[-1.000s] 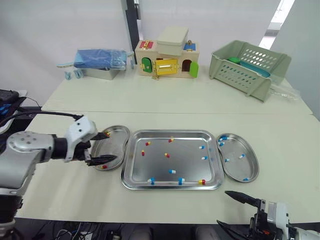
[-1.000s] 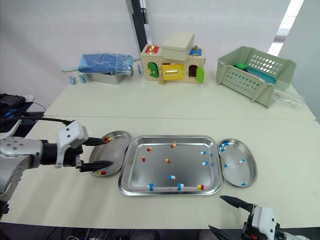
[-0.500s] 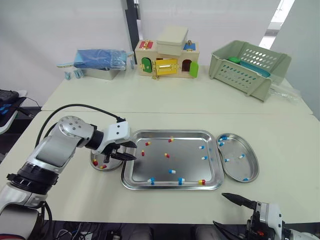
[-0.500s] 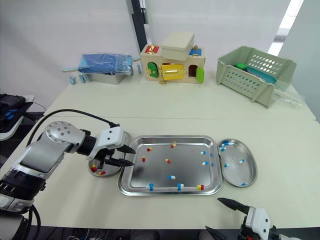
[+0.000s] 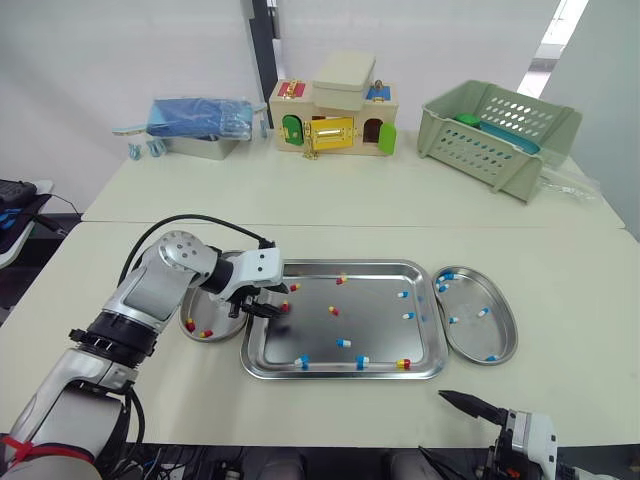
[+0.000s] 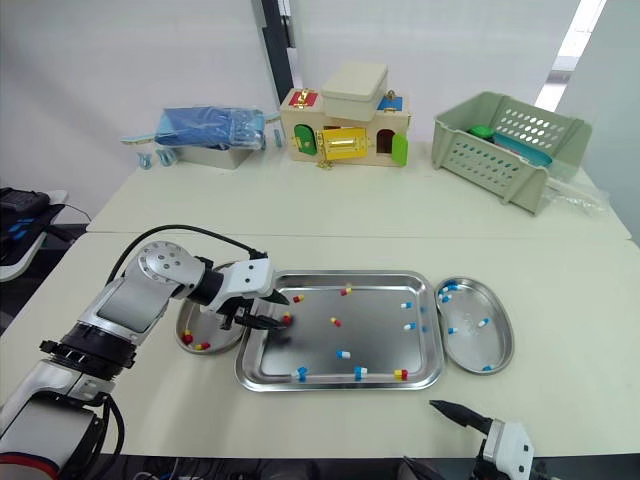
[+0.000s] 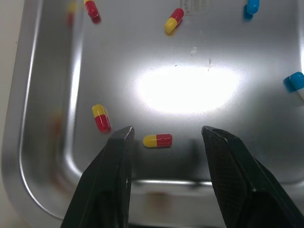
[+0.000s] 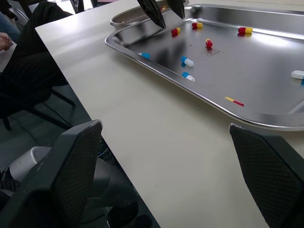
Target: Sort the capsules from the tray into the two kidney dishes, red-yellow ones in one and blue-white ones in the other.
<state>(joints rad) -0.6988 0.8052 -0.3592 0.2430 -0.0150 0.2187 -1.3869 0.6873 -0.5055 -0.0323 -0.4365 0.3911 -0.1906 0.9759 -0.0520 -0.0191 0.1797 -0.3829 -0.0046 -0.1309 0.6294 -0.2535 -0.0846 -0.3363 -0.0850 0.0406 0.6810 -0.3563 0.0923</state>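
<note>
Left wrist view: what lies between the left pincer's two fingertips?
One red-yellow capsule lying on the tray, touching neither finger of the open left pincer, shown in the left wrist view.

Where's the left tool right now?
Head views: the left tool hangs open over the left end of the tray, straddling a red-yellow capsule, just right of the left kidney dish.

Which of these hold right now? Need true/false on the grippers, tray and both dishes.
1. The left gripper is open over the tray, a red-yellow capsule between its fingers. True.
2. The left kidney dish holds blue-white capsules. False: it holds red-yellow ones.
3. The right kidney dish holds blue-white capsules. True.
4. The tray is empty. False: both colours lie in it.
5. The right gripper grips a capsule. False: it is open and empty.
</note>
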